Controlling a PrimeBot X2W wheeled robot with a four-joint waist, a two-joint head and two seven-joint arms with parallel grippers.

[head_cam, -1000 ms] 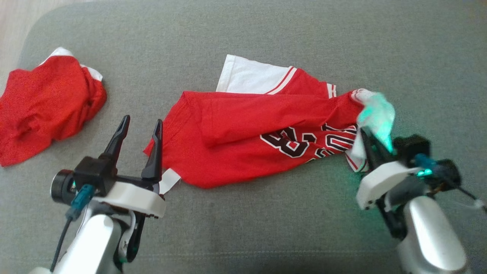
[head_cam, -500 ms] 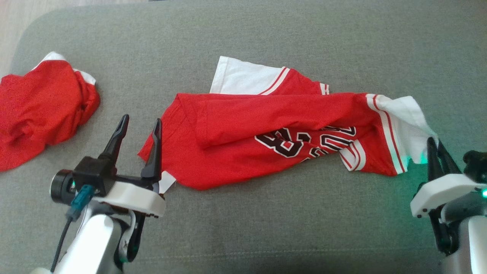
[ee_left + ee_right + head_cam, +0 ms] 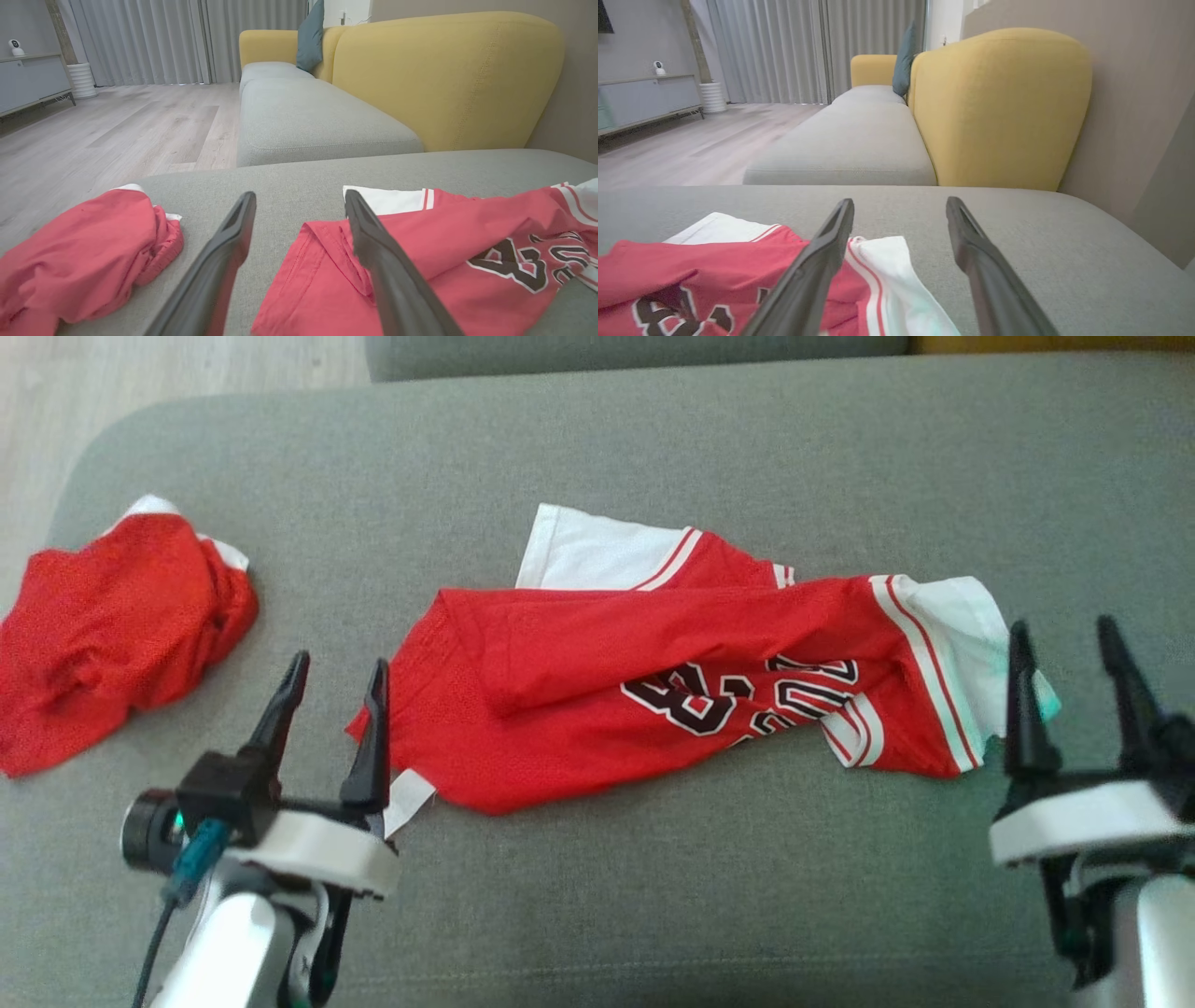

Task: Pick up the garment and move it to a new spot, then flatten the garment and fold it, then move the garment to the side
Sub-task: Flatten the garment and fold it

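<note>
One red jersey (image 3: 653, 691) lies half-bunched in the middle of the grey sofa seat (image 3: 653, 915), its long axis running side to side. A gripper stands just beside each end, the left gripper (image 3: 336, 663) at the red corner and the right gripper (image 3: 1064, 627) at the white-trimmed end. Both are spread wide and empty, and neither seems clearly nearer from here.

Jersey lettering (image 3: 691, 702) partly under folds
</note>
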